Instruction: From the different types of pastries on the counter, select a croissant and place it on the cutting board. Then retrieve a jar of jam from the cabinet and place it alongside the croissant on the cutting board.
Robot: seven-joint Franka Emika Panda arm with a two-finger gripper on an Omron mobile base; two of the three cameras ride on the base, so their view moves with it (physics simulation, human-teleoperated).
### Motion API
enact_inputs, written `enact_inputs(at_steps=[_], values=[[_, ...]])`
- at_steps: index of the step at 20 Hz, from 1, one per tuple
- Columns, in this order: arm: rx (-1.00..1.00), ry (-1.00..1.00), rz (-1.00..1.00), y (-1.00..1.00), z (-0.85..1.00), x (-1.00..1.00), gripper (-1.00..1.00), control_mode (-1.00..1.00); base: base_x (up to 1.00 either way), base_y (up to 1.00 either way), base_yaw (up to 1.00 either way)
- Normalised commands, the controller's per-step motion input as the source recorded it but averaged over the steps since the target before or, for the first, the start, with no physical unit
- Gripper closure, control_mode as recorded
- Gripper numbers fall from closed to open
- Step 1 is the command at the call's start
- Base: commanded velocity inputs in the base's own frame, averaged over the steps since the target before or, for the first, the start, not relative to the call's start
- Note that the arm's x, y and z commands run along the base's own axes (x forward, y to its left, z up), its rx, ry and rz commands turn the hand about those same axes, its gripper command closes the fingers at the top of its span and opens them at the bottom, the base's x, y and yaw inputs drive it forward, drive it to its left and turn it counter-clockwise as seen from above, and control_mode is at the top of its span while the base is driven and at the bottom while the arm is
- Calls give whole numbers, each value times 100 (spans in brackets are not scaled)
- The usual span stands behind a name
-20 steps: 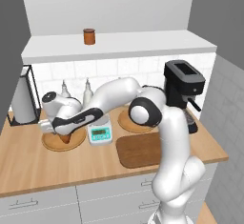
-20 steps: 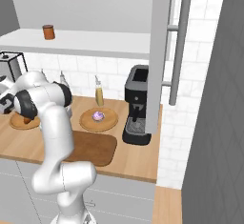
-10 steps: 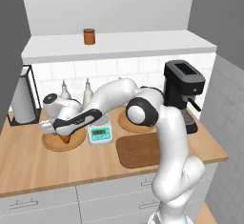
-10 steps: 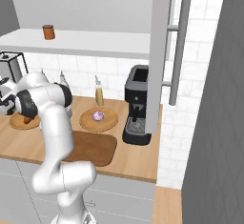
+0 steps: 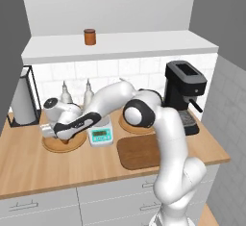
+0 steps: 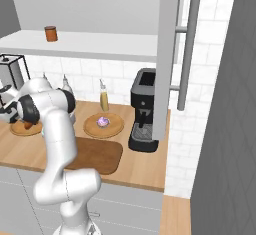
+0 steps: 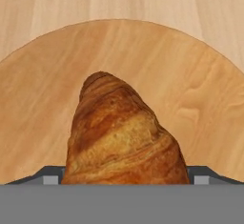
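On the long wooden surface (image 5: 29,172), the arm (image 5: 115,100) reaches far to its left, wrist bent low over a round plate (image 5: 60,145) beside the scale (image 5: 101,134). The dark board (image 5: 139,151), where the pastry must go, lies well to the right of that plate, past the scale, with nothing on it. The jar (image 5: 89,36) stands on the shelf above. In the hand view the croissant (image 7: 121,132) rests on the plate directly ahead of the pincer (image 7: 125,180), its long axis running straight away from the hand, pointed end farthest. A finger tip (image 7: 50,179) shows on either flank of its broad near end, so the pincer stands spread astride the pastry; whether the tips touch the crust cannot be told.
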Motion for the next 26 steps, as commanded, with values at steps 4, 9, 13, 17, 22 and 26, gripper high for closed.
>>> enact_inputs(at_steps=[4,9,13,17,22,26], values=[[0,3,0,20,-42,10,100,-100,0,0,0],[0,-2,0,5,5,1,100,-100,0,0,0],[0,-12,0,0,40,-16,100,-100,0,0,0],[4,-13,0,0,34,-37,100,-100,0,0,0],[5,-16,0,0,40,-53,100,-100,0,0,0],[5,-18,0,-5,46,-46,100,-100,0,0,0]])
